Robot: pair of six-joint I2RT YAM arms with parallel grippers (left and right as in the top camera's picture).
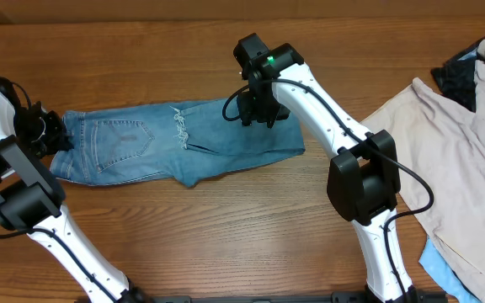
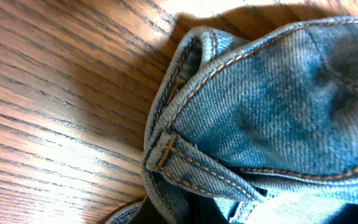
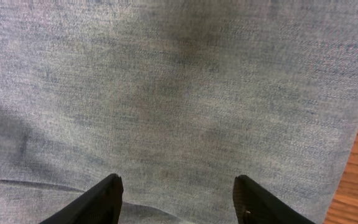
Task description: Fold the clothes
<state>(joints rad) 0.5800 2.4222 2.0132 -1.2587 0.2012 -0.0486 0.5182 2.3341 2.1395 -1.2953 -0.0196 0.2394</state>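
From overhead, we are looking at the jeans (image 1: 158, 143) lying flat on the wooden table (image 1: 226, 244), left of centre. Their waistband is pointing left and a curve-stitched back pocket is facing up. Our left gripper (image 1: 57, 136) is sitting right at the waistband edge, and from here we are not able to tell whether it is clenched or released. Our right gripper (image 1: 255, 109) is hanging over the opposite end of the denim, near the middle of the table. A beige cloth (image 1: 445, 143), a dark patterned garment (image 1: 461, 71) and a light-blue cloth (image 1: 445, 265) are lying well apart from the jeans at the right. In the left wrist view, we are seeing the waistband close up, with a belt loop (image 2: 166, 152) and orange stitching, resting on the wood. That view is showing the fingertips at its bottom edge, closed on the denim. In the right wrist view, the two black fingers (image 3: 107, 199) are standing spread wide apart, released, just above pale denim that is filling nearly the whole view, with a strip of wood at the right edge.
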